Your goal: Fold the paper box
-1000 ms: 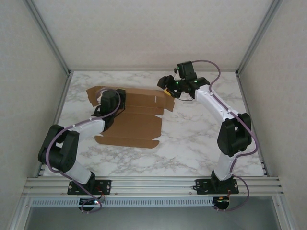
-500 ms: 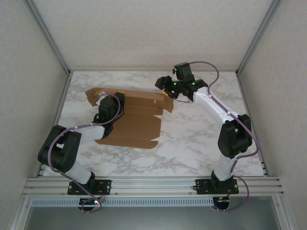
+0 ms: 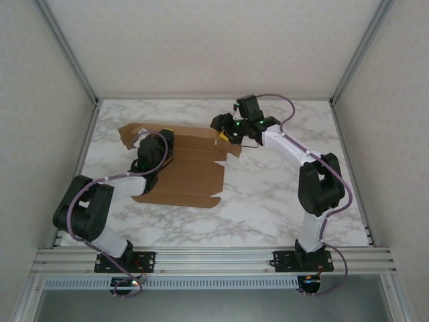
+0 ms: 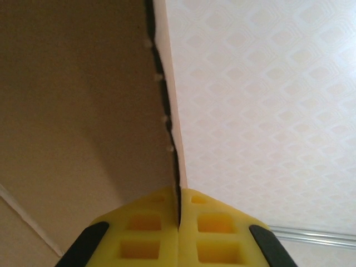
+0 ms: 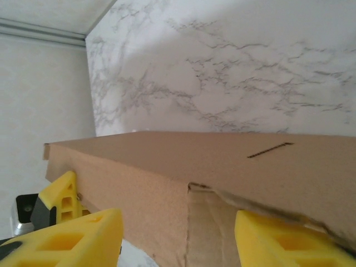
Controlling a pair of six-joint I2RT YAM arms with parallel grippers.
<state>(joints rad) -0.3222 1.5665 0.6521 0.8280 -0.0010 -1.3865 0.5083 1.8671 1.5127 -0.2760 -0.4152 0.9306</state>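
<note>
The paper box is a brown cardboard sheet lying left of centre, its back panels and left flap raised. My left gripper is at the left end, shut on the edge of a standing flap. In the left wrist view its yellow pads meet on the thin cardboard edge. My right gripper is at the box's back right corner, open. In the right wrist view its fingers stand wide apart, with the folded corner of the paper box between them.
The marble table is walled by a metal frame and pale panels at the left, back and right. The right arm's elbow rises over the right half. Near the box's far end, the right wrist view shows the left gripper's yellow finger.
My right gripper has moved left to the box's back right corner. The left arm has shifted slightly while its gripper keeps its hold on the flap.
</note>
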